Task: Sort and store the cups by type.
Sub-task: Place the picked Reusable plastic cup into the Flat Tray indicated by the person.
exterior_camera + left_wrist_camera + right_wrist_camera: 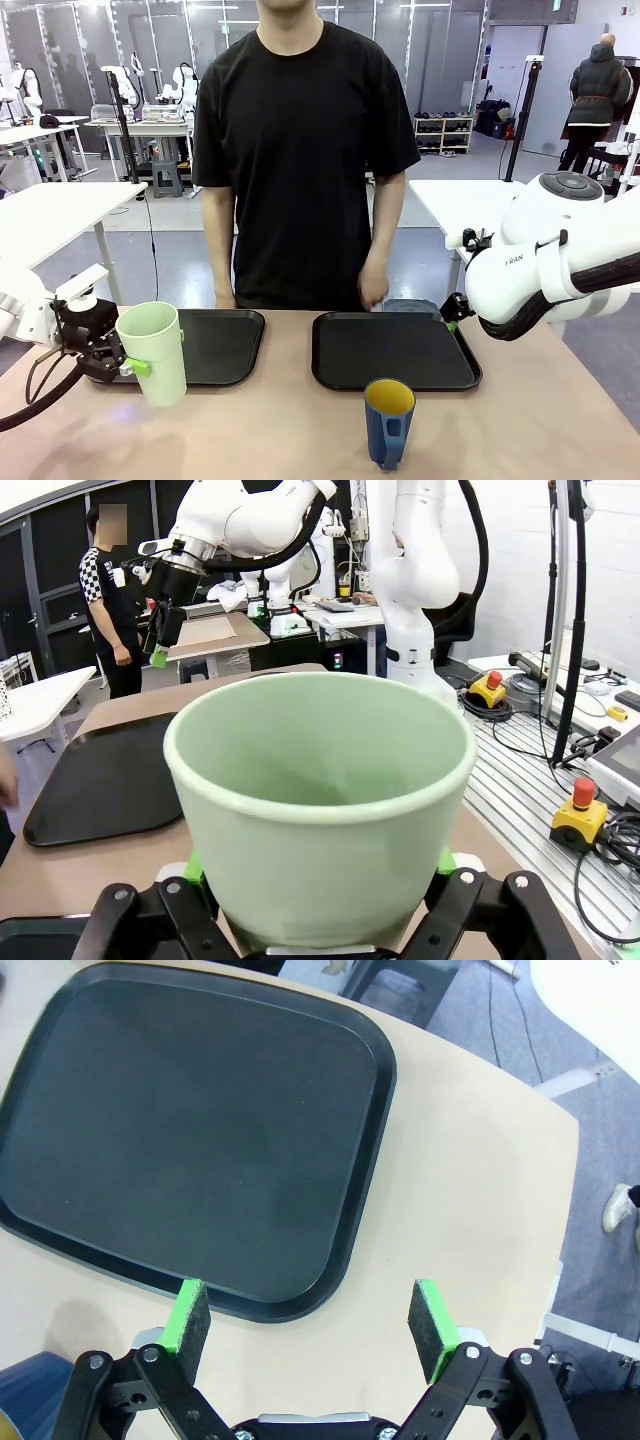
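The left fingers [190,905] are clamped on opposite sides of the pale green tumbler [155,350], which hangs tilted, low over the table [270,430] at the left tray [228,345]'s near edge. Its smooth, tapering wall could slip through the pads, or its base could catch the tray rim. The right fingers [187,1318] stand wide apart and empty by the right tray [190,1130]'s corner, well apart from the blue mug [389,420] upright on the table.

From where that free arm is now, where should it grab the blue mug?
Probably the round body of the blue mug, just under the rim, from above, jaws either side. It stands upright and its handle faces the robot, so a near-side approach would meet the handle.
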You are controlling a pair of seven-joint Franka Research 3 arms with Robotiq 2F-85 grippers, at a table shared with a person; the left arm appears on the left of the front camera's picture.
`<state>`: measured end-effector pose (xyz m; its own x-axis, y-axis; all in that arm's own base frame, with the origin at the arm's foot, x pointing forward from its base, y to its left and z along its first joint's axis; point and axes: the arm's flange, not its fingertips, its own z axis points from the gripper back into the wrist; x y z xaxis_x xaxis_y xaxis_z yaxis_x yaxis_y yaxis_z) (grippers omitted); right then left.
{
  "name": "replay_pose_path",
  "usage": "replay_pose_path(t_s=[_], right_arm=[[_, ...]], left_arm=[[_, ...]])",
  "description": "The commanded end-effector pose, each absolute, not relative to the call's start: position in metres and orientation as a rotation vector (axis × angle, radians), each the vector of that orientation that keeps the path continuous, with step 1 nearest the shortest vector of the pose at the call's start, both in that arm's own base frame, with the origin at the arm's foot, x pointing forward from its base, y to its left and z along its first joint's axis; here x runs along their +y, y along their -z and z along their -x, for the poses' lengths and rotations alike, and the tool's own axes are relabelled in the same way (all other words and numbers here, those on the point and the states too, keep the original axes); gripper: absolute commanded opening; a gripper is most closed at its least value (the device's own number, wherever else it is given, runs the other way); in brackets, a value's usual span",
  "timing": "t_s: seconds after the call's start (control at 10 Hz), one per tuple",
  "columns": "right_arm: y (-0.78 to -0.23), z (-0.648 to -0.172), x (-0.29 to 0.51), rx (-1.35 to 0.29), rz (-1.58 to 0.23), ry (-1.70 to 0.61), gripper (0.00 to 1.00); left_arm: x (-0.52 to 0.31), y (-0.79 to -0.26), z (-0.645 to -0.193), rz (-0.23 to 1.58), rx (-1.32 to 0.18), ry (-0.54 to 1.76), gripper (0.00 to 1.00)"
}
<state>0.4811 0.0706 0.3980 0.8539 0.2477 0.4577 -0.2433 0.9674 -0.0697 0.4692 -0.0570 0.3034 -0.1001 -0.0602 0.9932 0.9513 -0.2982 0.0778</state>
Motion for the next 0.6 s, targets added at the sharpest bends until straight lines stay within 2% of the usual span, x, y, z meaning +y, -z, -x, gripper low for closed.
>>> replay_pose_path(t_s=[0.0,0.5], right_arm=[[-0.3971,-0.48,0.0705,-0.483,0.012,-0.262,1.0],[-0.3971,-0.48,0.0705,-0.483,0.012,-0.262,1.0]], left_arm=[[-0.0554,-0.3049,-0.4697,1.336,-1.061,1.547,0.41],[-0.0554,-0.3049,-0.4697,1.336,-1.061,1.547,0.41]])
